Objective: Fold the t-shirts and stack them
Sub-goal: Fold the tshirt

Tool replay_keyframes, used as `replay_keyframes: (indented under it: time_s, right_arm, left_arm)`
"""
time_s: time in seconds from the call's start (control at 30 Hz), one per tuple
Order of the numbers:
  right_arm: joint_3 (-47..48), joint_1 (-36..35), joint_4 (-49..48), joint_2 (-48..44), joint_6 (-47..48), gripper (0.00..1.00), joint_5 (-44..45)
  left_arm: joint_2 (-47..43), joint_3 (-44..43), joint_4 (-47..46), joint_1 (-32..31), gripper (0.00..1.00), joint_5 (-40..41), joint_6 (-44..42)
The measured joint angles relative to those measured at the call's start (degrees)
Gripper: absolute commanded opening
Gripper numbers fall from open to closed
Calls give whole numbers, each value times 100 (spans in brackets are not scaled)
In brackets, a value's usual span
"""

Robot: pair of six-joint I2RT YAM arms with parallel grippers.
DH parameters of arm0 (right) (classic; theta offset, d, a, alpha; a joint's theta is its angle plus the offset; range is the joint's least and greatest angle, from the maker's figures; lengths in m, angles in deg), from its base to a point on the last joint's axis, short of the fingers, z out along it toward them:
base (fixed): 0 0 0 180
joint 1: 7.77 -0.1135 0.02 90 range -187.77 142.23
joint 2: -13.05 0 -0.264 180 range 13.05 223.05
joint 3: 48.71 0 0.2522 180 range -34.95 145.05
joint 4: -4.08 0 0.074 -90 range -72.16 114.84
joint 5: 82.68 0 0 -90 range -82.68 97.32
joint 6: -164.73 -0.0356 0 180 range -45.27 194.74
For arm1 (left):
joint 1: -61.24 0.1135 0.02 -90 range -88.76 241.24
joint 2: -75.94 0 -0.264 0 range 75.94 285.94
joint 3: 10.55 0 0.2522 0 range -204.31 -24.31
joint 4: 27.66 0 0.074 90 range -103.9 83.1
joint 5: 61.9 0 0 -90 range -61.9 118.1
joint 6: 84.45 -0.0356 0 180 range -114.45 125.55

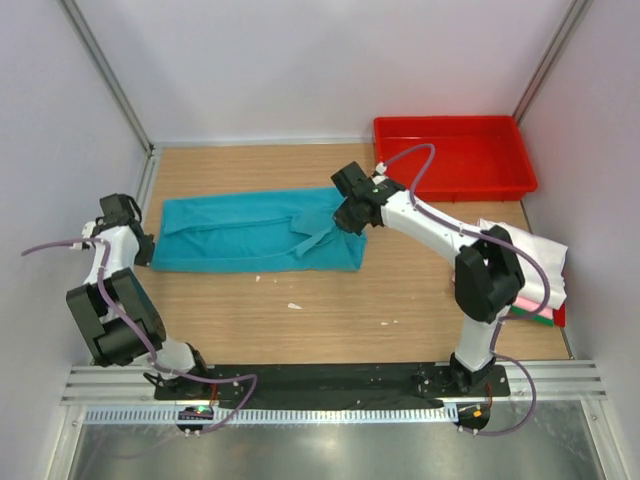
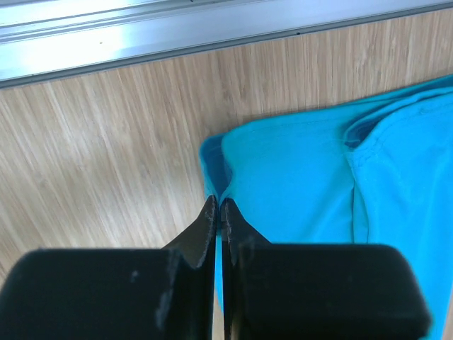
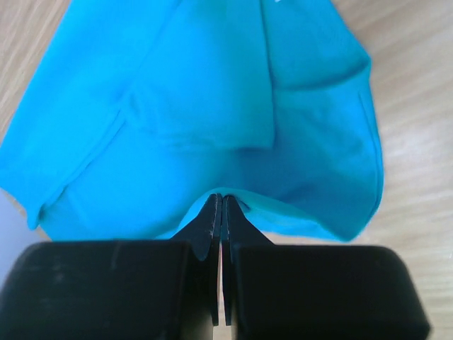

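Note:
The teal t-shirt point(image 1: 255, 232) lies on the wooden table as a long band folded lengthwise. At its left end my left gripper point(image 1: 148, 247) is shut on the cloth's edge. In the left wrist view teal cloth point(image 2: 297, 170) runs between the closed fingertips of that gripper point(image 2: 219, 205). My right gripper point(image 1: 352, 215) is shut on the right end. The right wrist view shows the shirt point(image 3: 198, 106) puckering over the tips of this gripper point(image 3: 221, 198). A pile of folded t-shirts point(image 1: 535, 258), white on top with pink and green edges under it, sits at the right, partly behind the right arm.
A red plastic tray point(image 1: 455, 155) stands at the back right. The enclosure's white walls close in the table on three sides, and a metal rail point(image 2: 141, 35) runs along the left edge. Small white scraps point(image 1: 294, 305) lie on the wood in front of the shirt.

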Motion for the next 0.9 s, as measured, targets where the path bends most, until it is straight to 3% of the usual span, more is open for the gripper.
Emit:
replay_keyframes:
  time_s: [0.3,0.63,0.9]
  right_arm:
    - [1388,662,120,1447,1034,1,-304]
    - [2415,857,190,2039,1635,1,-326]
    - [2625,944,205,2409,1716,1,-367]
  left_arm:
    - [516,-651,485,-437,0,745,433]
    - [1123,-1165,627,-876,0,1322,601]
    - [1360,-1659,658,-1078,0,1609,612]
